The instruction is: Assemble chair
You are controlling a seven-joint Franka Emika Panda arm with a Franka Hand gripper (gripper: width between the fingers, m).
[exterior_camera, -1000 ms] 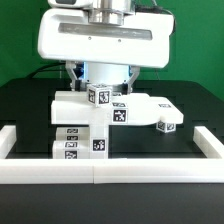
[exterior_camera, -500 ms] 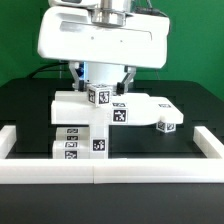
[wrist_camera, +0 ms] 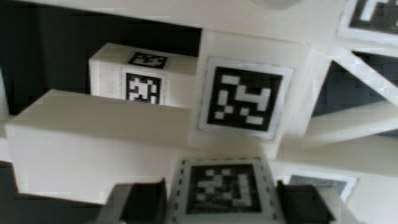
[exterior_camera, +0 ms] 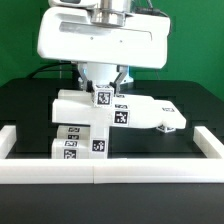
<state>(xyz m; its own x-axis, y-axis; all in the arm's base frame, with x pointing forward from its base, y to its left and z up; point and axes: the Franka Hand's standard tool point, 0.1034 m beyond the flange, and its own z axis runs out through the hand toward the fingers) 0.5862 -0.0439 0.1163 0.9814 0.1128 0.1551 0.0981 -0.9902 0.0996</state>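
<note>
Gripper clamped on small tagged cube atop chair assembly, fingers flanking it in wrist view. Assembly tilted, sloping slightly down toward exterior view's right, stacked tagged blocks beneath, just behind white border rail.

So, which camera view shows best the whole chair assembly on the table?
The exterior view: the chair assembly appears whole there, a stacked block of tagged white parts below the gripper. The wrist view shows only close-up tagged faces of it, cropped, so its overall shape cannot be judged.
</note>
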